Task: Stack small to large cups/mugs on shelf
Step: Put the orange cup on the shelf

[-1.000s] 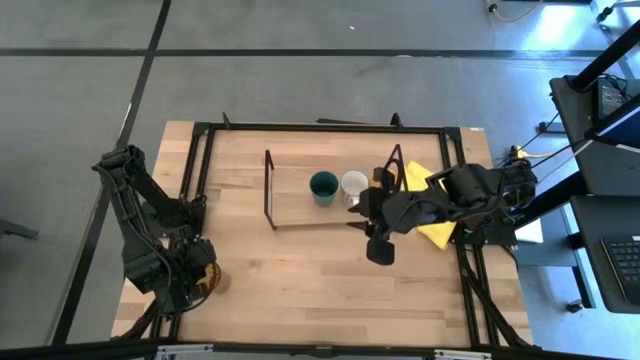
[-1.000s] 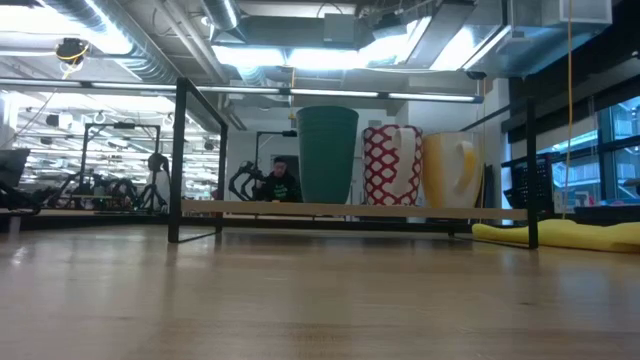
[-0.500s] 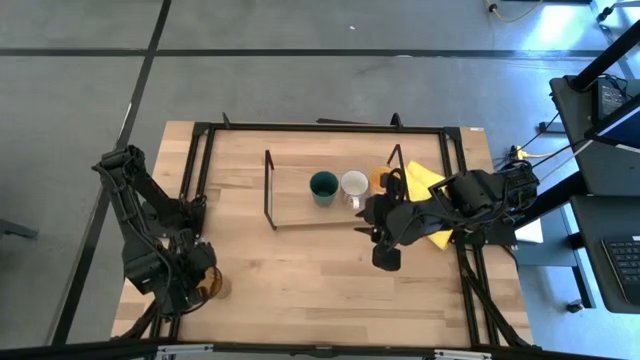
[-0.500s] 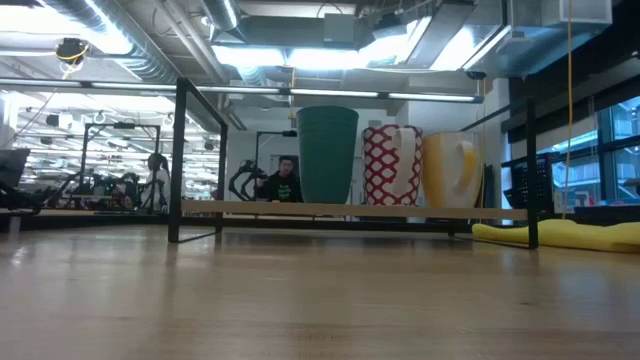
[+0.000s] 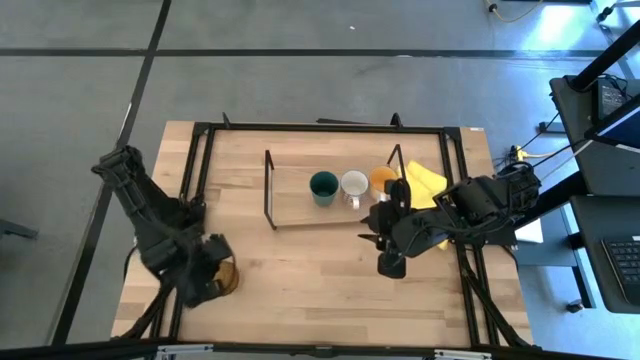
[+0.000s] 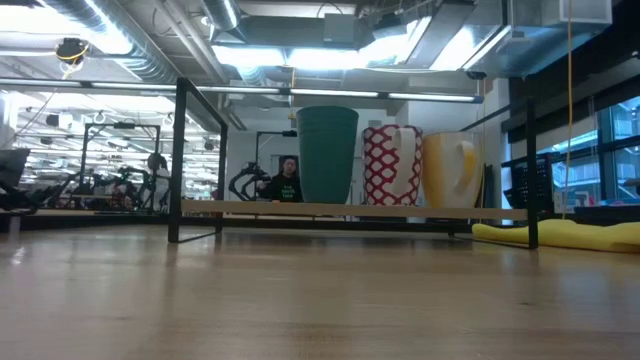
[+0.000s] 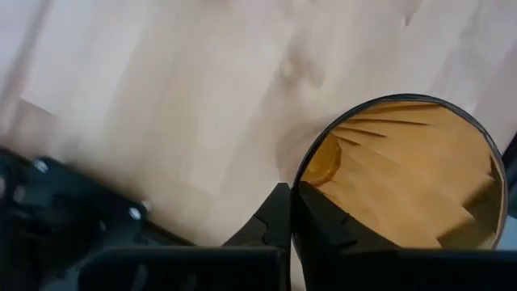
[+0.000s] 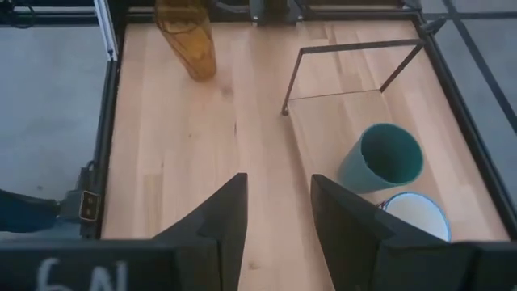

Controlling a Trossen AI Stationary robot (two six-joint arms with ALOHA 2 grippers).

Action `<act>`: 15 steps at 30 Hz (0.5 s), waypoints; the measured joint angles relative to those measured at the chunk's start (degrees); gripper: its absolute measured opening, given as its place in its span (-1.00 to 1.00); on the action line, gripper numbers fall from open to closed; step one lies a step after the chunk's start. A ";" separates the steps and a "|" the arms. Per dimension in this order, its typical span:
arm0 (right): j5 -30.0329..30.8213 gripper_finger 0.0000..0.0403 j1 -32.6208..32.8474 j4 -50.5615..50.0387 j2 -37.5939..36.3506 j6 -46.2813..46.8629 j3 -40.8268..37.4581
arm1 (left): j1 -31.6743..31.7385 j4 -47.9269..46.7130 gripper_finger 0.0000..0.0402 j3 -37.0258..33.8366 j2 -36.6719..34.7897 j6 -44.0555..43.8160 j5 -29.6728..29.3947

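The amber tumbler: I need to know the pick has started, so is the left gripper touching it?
Touching. In the left wrist view one finger of the left gripper presses against the amber tumbler at its rim, no gap showing.

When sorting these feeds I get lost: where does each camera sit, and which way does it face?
High: above the table, facing straight down; both arms show, left claw gripping the tumbler, right claw open.
Low: at tabletop height, facing level at the shelf; no arm shows.
Left wrist: on the left arm, facing the tumbler's mouth; own fingers show.
Right wrist: on the right arm, facing shelf and tumbler; own fingers show.
Shared: high and both wrists see the tumbler.
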 joint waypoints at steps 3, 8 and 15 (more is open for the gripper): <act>0.28 -0.31 0.49 -1.31 0.00 1.79 0.00 | 4.50 -1.61 -0.99 3.24 0.00 5.19 -0.05; 4.17 -0.31 2.24 -8.98 0.00 8.49 0.00 | 12.12 -3.85 -0.99 11.08 0.02 12.90 -0.03; 9.94 -0.31 6.42 -11.29 -0.25 15.57 -0.03 | 21.19 -1.17 -1.00 22.41 0.00 23.22 -0.99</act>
